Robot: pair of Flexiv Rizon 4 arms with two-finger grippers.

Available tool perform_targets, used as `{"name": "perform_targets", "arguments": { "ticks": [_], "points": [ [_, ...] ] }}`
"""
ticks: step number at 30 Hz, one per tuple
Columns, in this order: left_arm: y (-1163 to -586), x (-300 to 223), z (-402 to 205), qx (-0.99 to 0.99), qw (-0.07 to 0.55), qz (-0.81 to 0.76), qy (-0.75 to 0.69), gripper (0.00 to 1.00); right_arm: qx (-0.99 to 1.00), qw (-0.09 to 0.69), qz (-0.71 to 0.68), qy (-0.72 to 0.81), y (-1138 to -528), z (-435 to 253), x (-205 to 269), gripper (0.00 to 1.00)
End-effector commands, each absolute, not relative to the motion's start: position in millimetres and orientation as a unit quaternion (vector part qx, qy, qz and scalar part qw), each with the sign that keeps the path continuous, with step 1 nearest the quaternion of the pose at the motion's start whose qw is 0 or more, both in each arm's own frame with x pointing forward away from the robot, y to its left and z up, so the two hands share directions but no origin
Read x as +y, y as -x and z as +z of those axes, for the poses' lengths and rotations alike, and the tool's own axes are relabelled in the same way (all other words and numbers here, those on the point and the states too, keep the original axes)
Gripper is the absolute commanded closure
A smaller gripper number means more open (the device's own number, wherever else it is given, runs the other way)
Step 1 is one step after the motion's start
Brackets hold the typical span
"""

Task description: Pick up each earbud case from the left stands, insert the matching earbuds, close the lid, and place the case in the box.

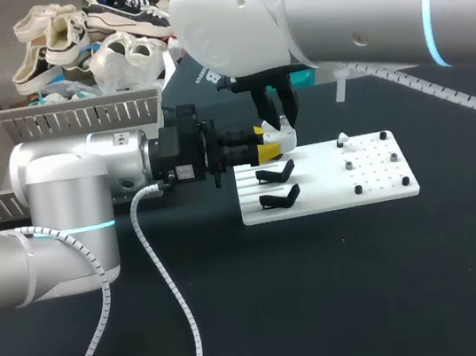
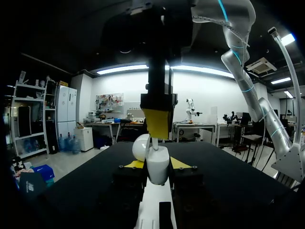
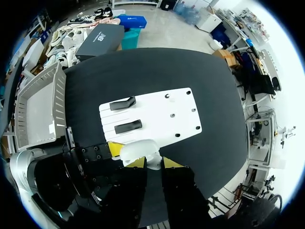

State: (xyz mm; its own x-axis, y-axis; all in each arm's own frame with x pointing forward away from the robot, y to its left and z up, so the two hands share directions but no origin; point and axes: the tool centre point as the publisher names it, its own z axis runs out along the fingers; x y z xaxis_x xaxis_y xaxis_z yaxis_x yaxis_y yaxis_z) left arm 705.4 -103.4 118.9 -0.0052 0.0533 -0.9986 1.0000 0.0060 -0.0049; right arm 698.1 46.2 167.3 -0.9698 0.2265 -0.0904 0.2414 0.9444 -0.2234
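Black table — white board; case

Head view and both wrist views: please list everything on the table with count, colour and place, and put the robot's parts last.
flat white plastic board: one, white, middle of the table
curved black stands: three, black, board's left part, empty
small black pegs: several, black, board's right part
loose white earbud: one, white, board's far edge
grey slatted plastic basket: one, grey, far left
white rounded plastic earbud case: one, white, in left claw
held white earbud: one, white, in right claw, at the case
left claw: shut on case
right claw: shut on earbud, above case
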Motion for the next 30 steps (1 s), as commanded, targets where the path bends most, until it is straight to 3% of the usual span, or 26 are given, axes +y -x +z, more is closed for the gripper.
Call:
{"name": "perform_targets", "arguments": {
  "ticks": [1,14,16,17,18,19,30],
  "points": [
    [-706.5,-103.5,118.5,0.515,0.486,-0.487,-0.511,1.00,0.985,0.030,-0.119,-0.120,-698.9,166.3,46.9,1.00],
    [-706.5,-103.5,118.5,0.515,0.486,-0.487,-0.511,1.00,0.985,0.027,-0.126,-0.118,-700.3,161.4,46.9,1.00],
    [-706.5,-103.5,118.5,0.515,0.486,-0.487,-0.511,1.00,0.984,0.026,-0.127,-0.118,-700.6,160.8,46.8,0.85],
    [-706.5,-103.5,118.5,0.515,0.486,-0.487,-0.511,1.00,0.984,0.026,-0.127,-0.118,-700.6,160.8,46.8,0.85],
    [-706.5,-103.5,118.5,0.515,0.486,-0.487,-0.511,1.00,0.984,0.025,-0.128,-0.118,-700.7,160.5,46.8,0.73],
    [-706.5,-103.5,118.5,0.515,0.486,-0.487,-0.511,1.00,0.984,0.024,-0.128,-0.118,-700.8,160.3,46.9,0.69],
    [-706.5,-103.5,118.5,0.515,0.486,-0.487,-0.511,1.00,0.987,0.026,-0.114,-0.112,-698.1,166.3,47.7,0.64]
  ]
}}
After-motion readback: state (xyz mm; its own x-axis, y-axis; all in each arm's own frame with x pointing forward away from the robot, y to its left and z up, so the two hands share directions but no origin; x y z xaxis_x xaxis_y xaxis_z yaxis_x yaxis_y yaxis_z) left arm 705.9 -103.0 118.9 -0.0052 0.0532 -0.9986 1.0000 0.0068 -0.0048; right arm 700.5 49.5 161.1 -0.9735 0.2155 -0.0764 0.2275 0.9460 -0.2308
